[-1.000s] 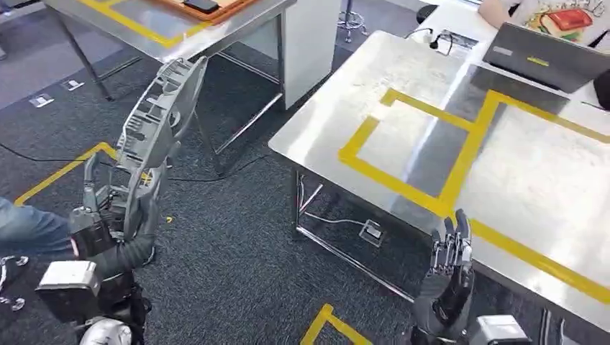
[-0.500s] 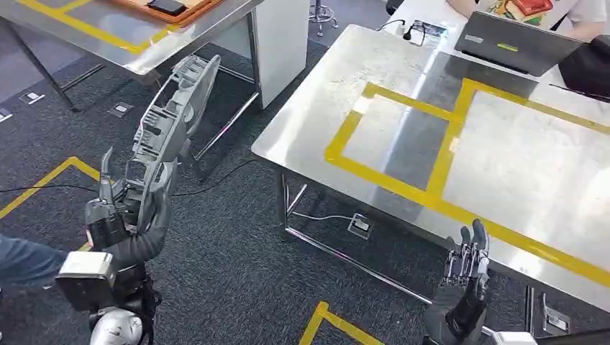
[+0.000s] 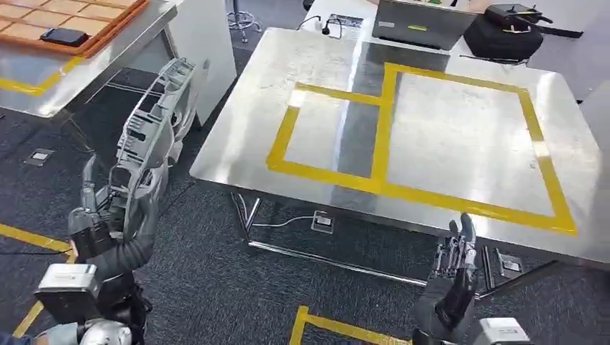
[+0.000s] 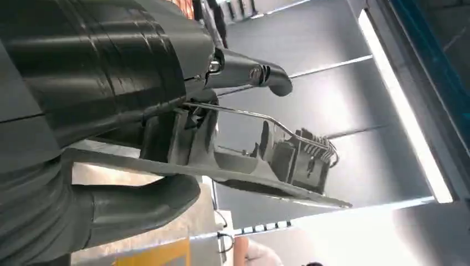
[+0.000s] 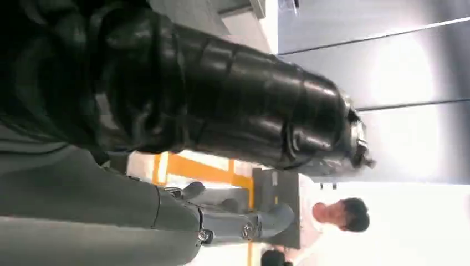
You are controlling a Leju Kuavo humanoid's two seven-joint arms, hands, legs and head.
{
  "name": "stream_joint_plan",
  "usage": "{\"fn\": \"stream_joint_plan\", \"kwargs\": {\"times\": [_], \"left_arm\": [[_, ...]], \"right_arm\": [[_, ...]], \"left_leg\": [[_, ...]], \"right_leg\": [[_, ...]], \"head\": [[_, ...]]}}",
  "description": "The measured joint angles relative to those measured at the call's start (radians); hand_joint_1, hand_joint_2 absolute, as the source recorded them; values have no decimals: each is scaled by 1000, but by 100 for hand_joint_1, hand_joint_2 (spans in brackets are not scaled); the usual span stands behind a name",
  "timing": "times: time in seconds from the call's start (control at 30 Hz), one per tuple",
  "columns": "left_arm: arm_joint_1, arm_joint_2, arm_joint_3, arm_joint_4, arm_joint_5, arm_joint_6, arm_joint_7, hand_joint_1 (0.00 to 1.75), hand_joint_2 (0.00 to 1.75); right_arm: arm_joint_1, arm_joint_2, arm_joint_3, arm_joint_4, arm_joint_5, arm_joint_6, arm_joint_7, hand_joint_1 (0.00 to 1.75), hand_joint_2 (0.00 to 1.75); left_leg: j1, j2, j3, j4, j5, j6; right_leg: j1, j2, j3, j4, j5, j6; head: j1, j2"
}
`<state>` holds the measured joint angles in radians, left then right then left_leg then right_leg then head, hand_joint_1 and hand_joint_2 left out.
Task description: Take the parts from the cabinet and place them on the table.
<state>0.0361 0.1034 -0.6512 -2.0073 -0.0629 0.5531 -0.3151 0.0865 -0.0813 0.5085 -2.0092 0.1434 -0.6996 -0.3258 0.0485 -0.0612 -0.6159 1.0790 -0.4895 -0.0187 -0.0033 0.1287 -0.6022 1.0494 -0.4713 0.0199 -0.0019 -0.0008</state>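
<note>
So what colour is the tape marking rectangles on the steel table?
Yellow tape on the steel table, clearest in the head view.

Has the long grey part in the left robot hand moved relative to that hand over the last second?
No. The grey part stays upright in the left robot hand; the table shifts across the head view because the camera turned.

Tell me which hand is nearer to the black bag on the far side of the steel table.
Right. The right hand is raised at the table's near edge, facing the black bag; the left hand, gripping the grey part, stands off beyond the table's left end.
</note>
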Motion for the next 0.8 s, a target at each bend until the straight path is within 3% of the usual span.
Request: {"fn": "stream_joint_plan", "kwargs": {"times": [0.03,0.07,0.1,0.13,0.17,0.2,0.23,0.27,0.3,0.37,0.4,0.43,0.47,0.5,0.53,0.57,0.6,0.63,0.67,0.7,0.73,0.8], "left_arm": [[3,1,1,0,-1,0,0,175,175],[4,1,1,0,-1,0,1,175,175],[3,-1,2,0,-1,0,1,175,175],[3,-1,3,0,-1,0,2,175,175],[3,-1,3,-1,-1,0,2,175,175],[2,-1,4,-2,-1,0,1,175,175],[3,0,4,-2,-1,0,1,175,175],[3,0,4,-2,-1,0,0,175,175],[4,0,4,-2,-1,0,1,175,175],[5,0,4,-2,-1,-1,2,175,175],[4,-1,4,-2,-1,-1,2,175,175],[4,-1,4,-3,-1,-1,1,175,175],[4,-1,4,-3,-1,-1,1,175,175],[3,0,4,-3,-2,0,0,175,175],[3,0,5,-3,-1,0,-1,175,175],[3,0,4,-3,-2,0,-1,175,175],[3,-2,5,-3,-1,-1,0,175,175],[5,-2,5,-3,-1,-1,0,175,175],[4,-1,4,-2,-1,-1,2,175,175],[4,0,3,-3,-4,0,1,175,175],[4,0,2,-3,-8,0,-1,175,175],[4,2,2,-3,-12,1,-3,175,175]], "right_arm": [[1,0,1,0,0,0,-2,0,0],[1,0,1,-1,-2,0,-3,0,0],[2,-1,0,-1,-3,0,-3,0,0],[2,-1,0,-2,-3,0,-5,0,0],[1,-1,0,-2,-4,0,-6,0,0],[1,-1,0,-2,-5,0,-6,0,0],[1,-1,0,-2,-6,0,-7,0,0],[1,-1,0,-2,-7,0,-7,0,0],[1,-1,0,-2,-7,0,-7,0,0],[1,-1,0,-2,-7,0,-8,0,0],[1,-1,0,-2,-7,0,-8,0,0],[1,-1,0,-2,-7,0,-8,0,0],[0,-1,0,-2,-7,0,-8,0,0],[1,-1,0,-2,-7,0,-8,0,0],[-3,-1,0,-3,-1,0,-9,0,0],[-3,-1,0,-4,6,0,-8,0,0],[1,-1,0,-5,16,0,-3,0,0],[4,-1,0,-6,28,0,-2,0,0],[7,1,-1,-5,42,0,1,0,0],[3,4,-2,-5,61,0,8,0,0],[1,6,-2,-3,69,0,16,0,0],[4,10,-2,-3,77,0,20,0,0]], "left_leg": [[-4,10,-1,0,0,4],[-5,18,0,0,0,13],[2,30,2,-2,0,20],[-1,37,6,-3,-2,24],[-4,46,8,-5,-3,26],[-7,57,9,-5,-6,29],[-10,71,9,-5,-8,32],[-13,82,10,-5,-11,34],[-16,94,13,-5,-14,35],[-27,118,23,-6,-22,37],[-35,132,33,-9,-27,37],[-34,142,44,-19,-30,40],[-32,152,54,-33,-30,39],[-36,156,60,-38,-27,35],[-25,170,60,-47,-23,28],[-23,180,63,-54,-22,25],[-26,190,75,-66,-20,21],[-29,184,80,-70,-25,20],[-28,145,70,-53,-33,20],[-25,89,35,19,-65,17],[-23,67,-8,95,-90,13],[-19,60,-89,211,-110,2]], "right_leg": [[-4,3,-3,0,3,4],[-5,13,-20,-4,4,9],[-6,8,-22,7,-1,12],[4,-54,-32,35,-12,16],[2,-95,-61,89,-39,20],[-1,-115,-106,170,-77,22],[-1,-123,-153,255,-111,22],[-1,-124,-182,302,-121,20],[0,-124,-194,315,-112,16],[8,-125,-157,224,-45,-4],[20,-136,-107,119,9,-24],[38,-177,-60,26,45,-51],[46,-220,-48,7,33,-68],[52,-220,-40,0,36,-73],[58,-208,-22,-28,40,-77],[61,-198,-22,-31,43,-74],[61,-187,-16,-47,50,-84],[48,-181,13,-77,62,-89],[42,-178,28,-98,69,-76],[34,-169,37,-107,71,-78],[31,-163,39,-106,69,-78],[27,-145,42,-101,59,-70]], "head": [[12,0],[15,0],[13,0],[23,0],[40,0],[44,0],[47,0],[52,0],[56,0],[64,0],[69,0],[74,0],[64,0],[48,0],[60,0],[68,0],[73,0],[76,0],[72,0],[64,0],[56,0],[42,0]]}}
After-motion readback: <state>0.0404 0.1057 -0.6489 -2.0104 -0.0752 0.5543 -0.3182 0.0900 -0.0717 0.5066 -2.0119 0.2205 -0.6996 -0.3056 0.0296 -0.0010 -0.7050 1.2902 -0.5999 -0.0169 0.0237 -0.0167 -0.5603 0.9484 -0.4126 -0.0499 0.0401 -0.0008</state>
